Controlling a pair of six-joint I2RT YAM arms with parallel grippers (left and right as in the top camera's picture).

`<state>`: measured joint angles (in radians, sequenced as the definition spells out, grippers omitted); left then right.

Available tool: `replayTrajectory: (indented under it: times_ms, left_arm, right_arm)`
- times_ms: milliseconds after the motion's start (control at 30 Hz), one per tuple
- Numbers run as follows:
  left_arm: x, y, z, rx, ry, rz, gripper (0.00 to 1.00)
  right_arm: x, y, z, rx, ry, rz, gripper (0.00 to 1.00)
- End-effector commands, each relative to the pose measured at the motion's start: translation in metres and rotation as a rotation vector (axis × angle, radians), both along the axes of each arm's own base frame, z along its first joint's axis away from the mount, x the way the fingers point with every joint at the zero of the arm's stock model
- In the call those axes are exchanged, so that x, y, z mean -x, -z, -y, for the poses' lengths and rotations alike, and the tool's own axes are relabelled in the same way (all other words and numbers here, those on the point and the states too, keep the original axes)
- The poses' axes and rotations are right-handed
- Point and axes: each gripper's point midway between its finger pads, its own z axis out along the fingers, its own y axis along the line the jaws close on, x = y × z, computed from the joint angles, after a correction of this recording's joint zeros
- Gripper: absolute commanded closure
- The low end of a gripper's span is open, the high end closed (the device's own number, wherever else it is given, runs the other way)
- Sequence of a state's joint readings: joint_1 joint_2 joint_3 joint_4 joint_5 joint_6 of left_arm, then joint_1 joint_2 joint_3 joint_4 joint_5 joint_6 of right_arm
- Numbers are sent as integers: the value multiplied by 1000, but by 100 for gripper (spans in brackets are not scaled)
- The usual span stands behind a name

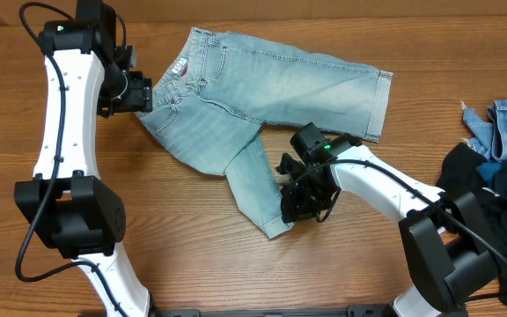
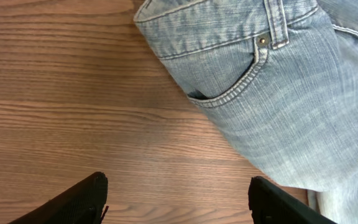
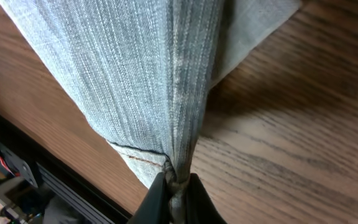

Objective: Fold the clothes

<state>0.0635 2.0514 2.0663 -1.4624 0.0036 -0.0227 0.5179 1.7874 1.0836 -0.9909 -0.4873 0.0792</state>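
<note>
The right gripper (image 3: 176,198) is closed on the jeans (image 3: 135,81). Its two fingers (image 3: 157,202) pinch the hem (image 3: 143,158) of one leg, and from the pinch the cloth runs away in front of the fingers as a tight ridge. Under the ridge and to its right there is bare table (image 3: 291,137) with a shadow on it. From the pictures I cannot tell whether the hem is lifted from the wood or only pulled.

From the overhead camera, the right gripper (image 1: 294,208) stands at the end of the shorter, bent leg. The rest of the jeans (image 1: 262,97) lies flat beyond it, and the other leg lies spread out beyond the gripper.

The left gripper (image 1: 142,92) is open and holds nothing. It is just beside the waist of the jeans. In the left wrist view its fingers (image 2: 86,199) stand wide apart, with only table (image 2: 61,93) between them. The jeans (image 2: 291,112) lie ahead of the gripper and to the right side, and a front pocket (image 2: 229,87) with a rivet (image 2: 263,42) shows. The denim edge comes near the right finger, but I cannot tell if it touches.

A pile (image 1: 500,167) of pale denim and black cloth lies well apart from the right gripper, beside the base of that arm.
</note>
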Motion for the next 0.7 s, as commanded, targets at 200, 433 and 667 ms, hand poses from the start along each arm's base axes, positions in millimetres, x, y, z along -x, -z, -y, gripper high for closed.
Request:
replayTrajectory:
  times_ms: [200, 433, 667]
  left_arm:
    - [-4, -6, 0, 12, 5, 36, 24]
    - [-7, -7, 1, 18, 6, 51, 23]
    - [-24, -10, 108, 310, 311, 156, 35]
  right_arm:
    - [-91, -142, 172, 498, 568, 586, 96]
    - [-145, -116, 260, 563, 872, 577, 96]
    - [-179, -152, 217, 249, 733, 627, 96]
